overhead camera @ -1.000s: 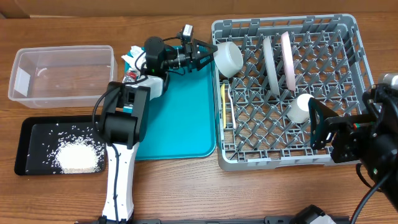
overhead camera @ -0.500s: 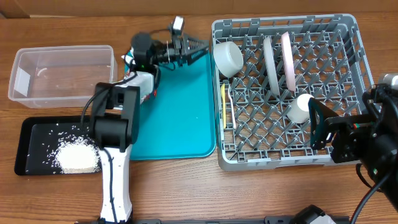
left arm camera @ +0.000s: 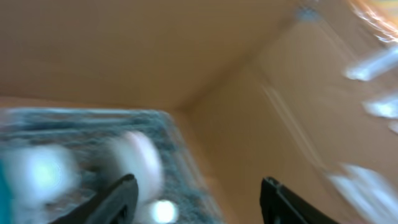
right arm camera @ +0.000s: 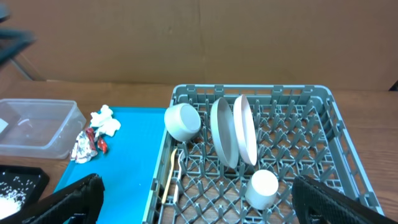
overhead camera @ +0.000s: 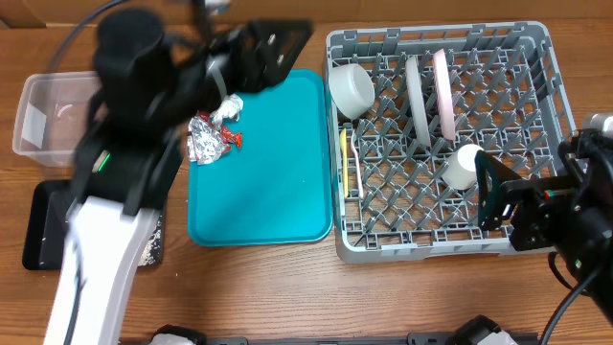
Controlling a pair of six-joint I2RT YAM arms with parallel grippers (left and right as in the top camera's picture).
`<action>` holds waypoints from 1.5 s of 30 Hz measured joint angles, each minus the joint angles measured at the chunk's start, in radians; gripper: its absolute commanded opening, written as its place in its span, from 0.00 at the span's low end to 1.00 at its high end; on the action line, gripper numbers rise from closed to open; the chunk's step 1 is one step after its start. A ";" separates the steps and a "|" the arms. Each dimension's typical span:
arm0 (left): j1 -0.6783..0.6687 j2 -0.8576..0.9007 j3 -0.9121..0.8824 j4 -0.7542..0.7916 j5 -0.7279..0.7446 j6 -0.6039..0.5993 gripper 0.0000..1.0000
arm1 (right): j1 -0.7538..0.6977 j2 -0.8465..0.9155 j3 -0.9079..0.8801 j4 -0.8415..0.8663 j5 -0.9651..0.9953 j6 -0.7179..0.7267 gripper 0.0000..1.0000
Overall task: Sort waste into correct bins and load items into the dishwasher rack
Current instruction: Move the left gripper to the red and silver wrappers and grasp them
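Observation:
The grey rack (overhead camera: 536, 144) holds a whitish bowl (overhead camera: 351, 88), two upright plates (overhead camera: 419, 96) (overhead camera: 442, 88), a white cup (overhead camera: 462, 165) and a yellow utensil (overhead camera: 345, 158). The foil wrapper (overhead camera: 205, 140) and white tissue (overhead camera: 229, 108) lie on the teal tray's far left corner. My left gripper (overhead camera: 280, 40) is blurred, raised above the tray's far edge, open and empty; its wrist view (left arm camera: 199, 202) shows mostly the cardboard wall and a blur of the rack. My right gripper (right arm camera: 199, 214) is open and empty, at the rack's near right (overhead camera: 493, 203). The clear tub (overhead camera: 38, 115) and black tray (overhead camera: 38, 235) are partly hidden by the left arm.
The teal tray (overhead camera: 263, 192) lies between the bins and the rack. The right wrist view shows the rack (right arm camera: 348, 162), bowl (right arm camera: 182, 121), cup (right arm camera: 261, 186), tissue (right arm camera: 104, 120), foil (right arm camera: 87, 144), tub (right arm camera: 34, 127) and some rice (right arm camera: 9, 198). A cardboard wall stands behind the table.
My left arm has swung up and toward the camera, now blurred and covering the bins. The foil and tissue now show in the open on the teal tray. The right arm has not moved.

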 measured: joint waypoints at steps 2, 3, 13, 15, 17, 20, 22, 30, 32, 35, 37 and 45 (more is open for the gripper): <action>-0.006 -0.076 0.017 -0.184 -0.208 0.124 0.67 | 0.000 0.000 0.000 -0.001 0.002 0.000 1.00; -0.006 -0.095 0.027 -0.305 -0.319 0.178 0.68 | 0.000 0.000 0.000 0.000 0.003 0.000 1.00; -0.005 0.340 0.011 -0.565 -0.784 0.455 0.97 | 0.000 0.000 0.000 0.000 0.003 0.002 1.00; -0.005 0.442 0.011 -0.527 -0.799 0.468 0.94 | 0.000 0.000 0.000 -0.001 0.003 0.002 1.00; -0.005 0.519 0.010 -0.515 -0.804 0.478 0.90 | 0.000 0.000 0.000 -0.001 0.003 0.002 1.00; 0.002 0.640 0.008 -0.524 -0.802 0.474 0.80 | 0.000 0.000 0.000 -0.001 0.003 0.002 1.00; 0.008 0.676 0.008 -0.520 -0.795 0.467 0.77 | 0.000 0.000 0.000 0.000 0.003 0.002 1.00; 0.024 0.796 0.006 -0.511 -0.783 0.454 0.13 | 0.000 0.000 0.000 -0.001 0.003 0.002 1.00; 0.031 0.806 0.006 -0.521 -0.780 0.452 0.04 | 0.000 0.000 0.000 -0.001 0.003 0.002 1.00; 0.036 0.805 0.007 -0.544 -0.742 0.452 0.04 | 0.000 0.000 0.000 0.000 0.003 0.002 1.00; 0.036 0.797 0.007 -0.558 -0.715 0.452 0.04 | 0.000 0.000 0.000 0.000 0.003 0.002 1.00; 0.044 0.421 0.011 -0.630 -0.628 0.449 0.04 | 0.000 0.000 0.000 0.000 0.003 0.003 1.00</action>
